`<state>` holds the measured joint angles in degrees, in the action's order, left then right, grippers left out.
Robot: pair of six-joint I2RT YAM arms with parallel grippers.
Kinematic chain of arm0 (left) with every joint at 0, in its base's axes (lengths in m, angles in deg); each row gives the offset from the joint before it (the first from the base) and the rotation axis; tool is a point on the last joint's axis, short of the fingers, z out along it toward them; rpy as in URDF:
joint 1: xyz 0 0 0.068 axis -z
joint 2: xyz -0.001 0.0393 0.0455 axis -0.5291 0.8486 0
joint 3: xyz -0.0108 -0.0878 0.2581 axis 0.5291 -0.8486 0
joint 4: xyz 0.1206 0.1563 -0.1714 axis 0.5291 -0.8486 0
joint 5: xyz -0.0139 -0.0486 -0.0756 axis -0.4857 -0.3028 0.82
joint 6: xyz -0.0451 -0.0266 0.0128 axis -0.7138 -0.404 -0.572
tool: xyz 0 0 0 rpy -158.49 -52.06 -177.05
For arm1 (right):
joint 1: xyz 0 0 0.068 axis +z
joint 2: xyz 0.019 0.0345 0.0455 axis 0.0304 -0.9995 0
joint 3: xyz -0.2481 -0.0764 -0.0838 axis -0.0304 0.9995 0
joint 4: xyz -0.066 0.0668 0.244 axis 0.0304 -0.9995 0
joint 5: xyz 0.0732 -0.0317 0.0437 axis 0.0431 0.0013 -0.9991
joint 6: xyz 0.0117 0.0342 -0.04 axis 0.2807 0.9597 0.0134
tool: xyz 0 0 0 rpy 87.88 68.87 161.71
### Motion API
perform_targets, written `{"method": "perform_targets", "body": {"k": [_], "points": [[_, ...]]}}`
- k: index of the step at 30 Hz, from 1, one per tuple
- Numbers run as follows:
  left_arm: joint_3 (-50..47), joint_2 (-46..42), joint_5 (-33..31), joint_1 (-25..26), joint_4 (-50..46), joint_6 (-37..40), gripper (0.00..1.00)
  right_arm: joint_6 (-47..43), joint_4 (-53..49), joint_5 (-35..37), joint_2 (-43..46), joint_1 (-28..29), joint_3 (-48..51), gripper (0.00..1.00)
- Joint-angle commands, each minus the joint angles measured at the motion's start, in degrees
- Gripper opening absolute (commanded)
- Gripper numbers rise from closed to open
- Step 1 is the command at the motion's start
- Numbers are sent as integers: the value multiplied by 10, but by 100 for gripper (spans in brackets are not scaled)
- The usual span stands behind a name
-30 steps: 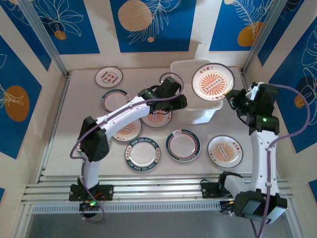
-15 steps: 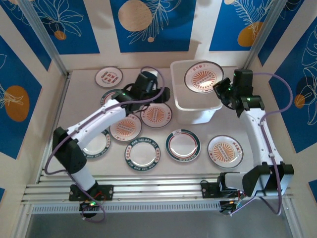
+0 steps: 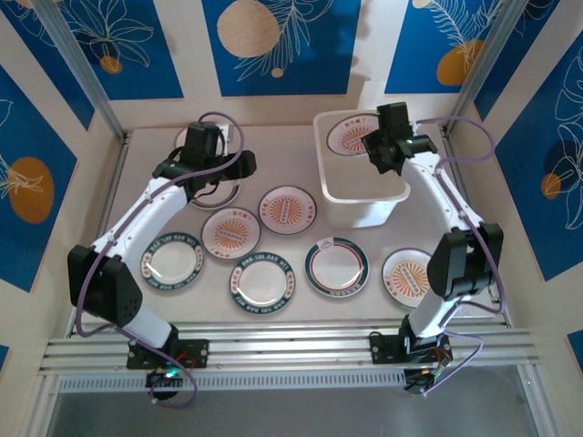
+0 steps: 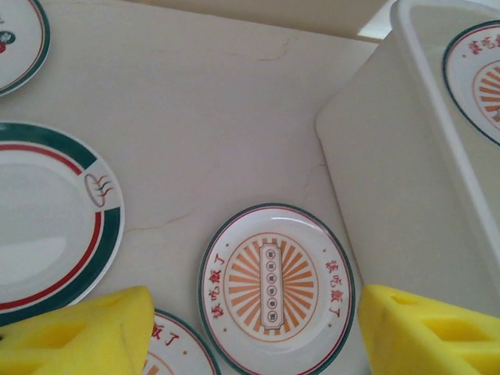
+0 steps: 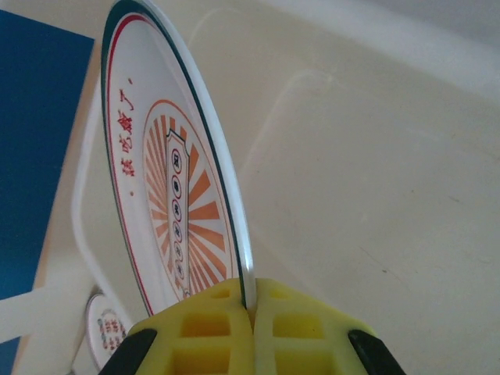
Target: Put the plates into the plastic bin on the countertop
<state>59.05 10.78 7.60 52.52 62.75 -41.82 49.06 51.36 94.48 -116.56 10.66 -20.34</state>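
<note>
Starting at the near edge of the countertop (image 3: pixel 282 155), we are recording four plates lying flat in a row: a green-rimmed plate (image 3: pixel 171 261) at the left, a dark-rimmed plate (image 3: pixel 263 281), a green-and-red-rimmed plate (image 3: pixel 336 267), and at the right an orange-striped plate (image 3: pixel 401 278) partly hidden behind the right arm. Farther back, we are finding an orange plate (image 3: pixel 230 230) and, to its right and near the bin's left wall, a sunburst plate (image 3: pixel 288 208), both flat on the surface. Beyond these, the left gripper (image 4: pixel 250 336) is hovering over the far-left part of the countertop; its yellow fingers (image 4: pixel 78 332) are standing well apart and are gripping nothing. In the left wrist view a banded plate (image 4: pixel 47 226) is lying to the left below it, and a far-left plate (image 4: pixel 16 39) is showing at the frame's upper corner. At the far right, the plastic bin (image 3: pixel 364 205) is sitting on the countertop. The right gripper (image 5: pixel 251 308) is reaching into it from above, and its fingers are pinching fully together on the rim of a held plate (image 5: pixel 172 195), which bears an orange sunburst and red characters. This plate is standing tilted on edge inside the far-left part of the bin. We cannot tell whether its lower edge is touching the bin floor.
</note>
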Motion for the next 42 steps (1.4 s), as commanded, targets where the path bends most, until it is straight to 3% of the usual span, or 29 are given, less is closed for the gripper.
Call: {"method": "perform_targets", "body": {"k": [1,12,38,42], "points": [[-24,-21,25,-20,5,11,70,45,-38,59,-21,16,-43,0],[-53,-25,31,-48,2,19,71,102,-17,64,-90,23,-39,0],[-76,-33,35,-55,-25,21,73,159,31,55,-224,46,-49,0],[-77,-30,40,-55,-26,19,73,153,15,69,-214,54,-50,16]]}}
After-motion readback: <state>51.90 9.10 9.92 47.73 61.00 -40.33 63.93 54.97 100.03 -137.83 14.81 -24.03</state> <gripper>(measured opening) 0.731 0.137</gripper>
